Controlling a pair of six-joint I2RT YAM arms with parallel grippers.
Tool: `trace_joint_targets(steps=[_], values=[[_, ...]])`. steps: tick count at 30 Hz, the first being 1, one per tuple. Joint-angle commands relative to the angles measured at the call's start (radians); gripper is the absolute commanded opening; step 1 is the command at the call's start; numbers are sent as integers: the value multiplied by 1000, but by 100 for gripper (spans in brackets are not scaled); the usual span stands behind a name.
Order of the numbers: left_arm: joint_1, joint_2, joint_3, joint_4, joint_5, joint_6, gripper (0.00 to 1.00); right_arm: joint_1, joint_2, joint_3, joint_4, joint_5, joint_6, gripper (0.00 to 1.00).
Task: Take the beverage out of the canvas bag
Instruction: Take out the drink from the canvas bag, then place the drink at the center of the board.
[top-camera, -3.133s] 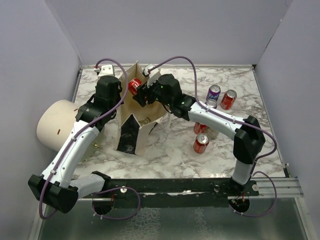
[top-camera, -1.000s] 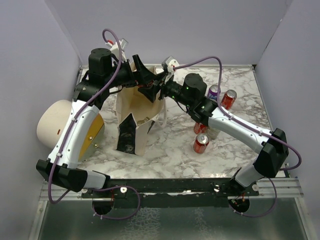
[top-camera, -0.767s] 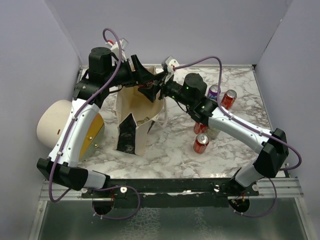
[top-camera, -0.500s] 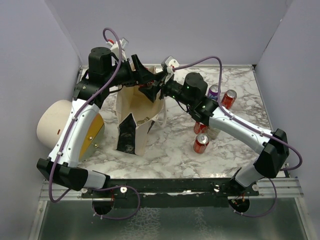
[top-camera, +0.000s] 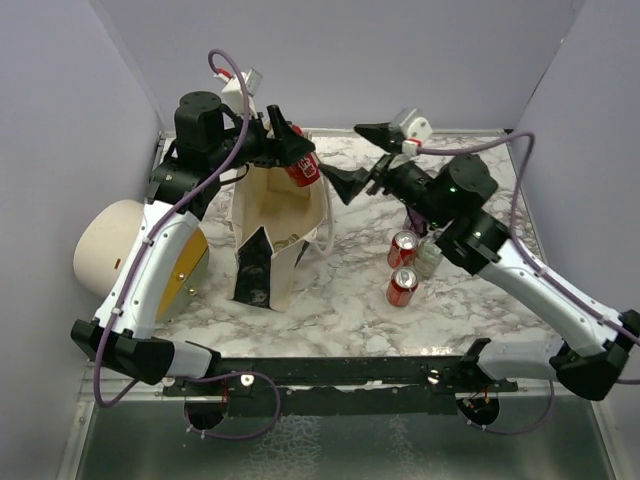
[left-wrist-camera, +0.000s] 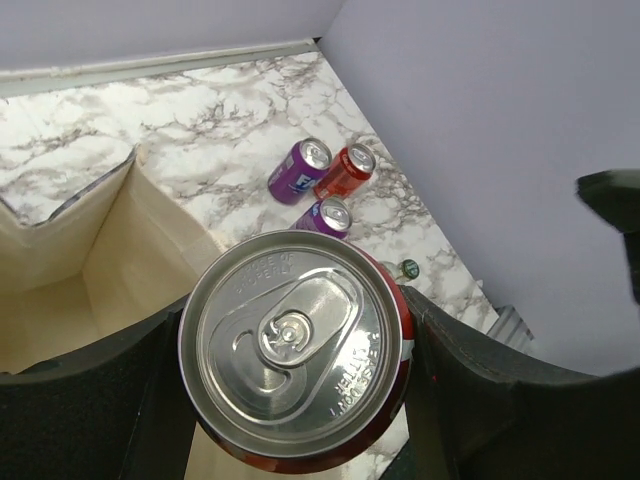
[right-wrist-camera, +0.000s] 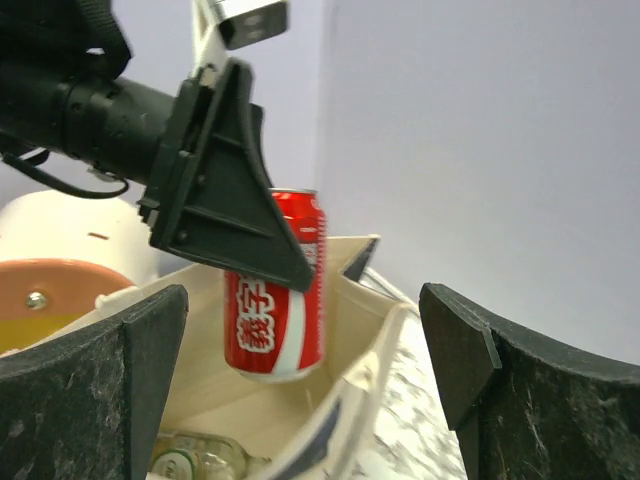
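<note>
Red can (top-camera: 302, 168), one, is clamped in the left gripper (left-wrist-camera: 295, 395) just above the mouth of the single canvas bag (top-camera: 268, 235). Right gripper (top-camera: 360, 158), spread wide and empty, stands apart at its right. Two purple cans (left-wrist-camera: 297, 170) and apparently three red cans (top-camera: 402, 287) stand on the marble table (top-camera: 340, 290), partly hidden.

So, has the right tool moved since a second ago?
Yes. The right tool has pulled back rightward, away from the canvas bag, and stands open; the left tool holds the red can.
</note>
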Motion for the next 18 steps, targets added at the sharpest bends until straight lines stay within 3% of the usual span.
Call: trace_joint_targets(steps=[1,5,9,15,18], values=[[-103,-46,70,152,-91,79,0,-1,-172,-5,-176,251,-115,100],[-285,-38,46,230,-201,130,0,-1,-262,91,-277,502,-196,100],[-506,-45,-12,283,-374,274,0,-1,-370,107,-206,754,-244,100],[-868,-78,-235,422,-629,563,0,-1,-542,53,-123,824,-207,100],[-974,-68,-375,523,-658,626,0,-1,-530,164,-235,861,-137,100]])
